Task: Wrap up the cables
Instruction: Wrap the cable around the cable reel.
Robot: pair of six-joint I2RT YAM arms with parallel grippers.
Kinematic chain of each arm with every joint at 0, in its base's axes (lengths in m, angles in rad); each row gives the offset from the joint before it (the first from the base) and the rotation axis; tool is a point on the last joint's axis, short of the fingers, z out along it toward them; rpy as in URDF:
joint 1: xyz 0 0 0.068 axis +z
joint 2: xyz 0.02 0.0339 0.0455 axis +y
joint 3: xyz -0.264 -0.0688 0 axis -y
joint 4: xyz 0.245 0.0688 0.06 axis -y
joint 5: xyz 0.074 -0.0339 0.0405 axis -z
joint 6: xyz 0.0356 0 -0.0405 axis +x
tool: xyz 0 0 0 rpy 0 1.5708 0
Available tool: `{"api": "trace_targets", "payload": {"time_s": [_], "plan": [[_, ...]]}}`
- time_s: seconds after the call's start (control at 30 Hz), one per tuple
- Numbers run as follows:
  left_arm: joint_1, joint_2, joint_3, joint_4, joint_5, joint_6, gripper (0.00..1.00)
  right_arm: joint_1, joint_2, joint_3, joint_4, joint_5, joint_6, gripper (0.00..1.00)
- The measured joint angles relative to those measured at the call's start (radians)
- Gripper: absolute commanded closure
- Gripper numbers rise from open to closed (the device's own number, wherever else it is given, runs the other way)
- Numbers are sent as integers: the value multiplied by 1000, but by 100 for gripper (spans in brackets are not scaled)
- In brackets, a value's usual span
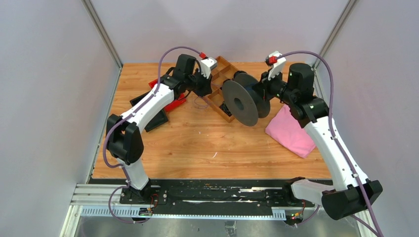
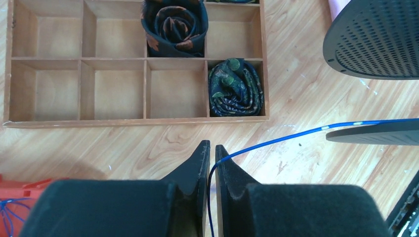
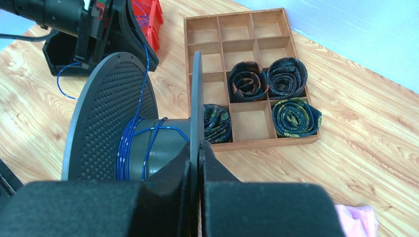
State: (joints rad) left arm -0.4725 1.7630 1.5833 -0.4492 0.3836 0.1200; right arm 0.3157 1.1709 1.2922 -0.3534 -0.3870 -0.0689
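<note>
Top view: find the left gripper [image 1: 207,90] at upper centre, beside the wooden compartment tray [image 1: 223,63]; find the right gripper [image 1: 263,92] just right of it, carrying the dark grey spool [image 1: 240,102] on edge; note the pink cloth [image 1: 289,131] at right and the red bin [image 1: 174,103] under the left arm.

Left wrist view: read the jaws as narrowly parted, not clamped; trace the thin blue cable [image 2: 276,142] up through the slot between them and rightwards to the spool at the right edge; note no visible pinch on it.

Right wrist view: read the jaws as closed tight on the spool's near flange; count several turns of cable laid on the hub, lower left of frame, with a free run leading up towards the left gripper at upper left.

Handling, as a judgement: treat the cable as very light, limp and slick; expect slack loops and turns sliding sideways on the hub; take hold on the straight run near the spool, with a light pinch only; avoid sharp kinks.
</note>
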Motion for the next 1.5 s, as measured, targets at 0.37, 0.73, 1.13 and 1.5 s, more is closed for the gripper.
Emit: {"api": "trace_targets", "payload": {"time_s": [0.37, 0.73, 1.13, 1.5], "plan": [[4, 0, -55, 56, 40, -47, 82, -9, 1, 108, -43, 20, 25, 99], [13, 1, -123, 109, 91, -81, 88, -14, 40, 184, -93, 67, 57, 99], [13, 2, -210, 197, 146, -103, 92, -19, 58, 240, -131, 110, 102, 99], [10, 2, -292, 310, 201, -159, 99, -28, 138, 309, -161, 164, 203, 99]]}}
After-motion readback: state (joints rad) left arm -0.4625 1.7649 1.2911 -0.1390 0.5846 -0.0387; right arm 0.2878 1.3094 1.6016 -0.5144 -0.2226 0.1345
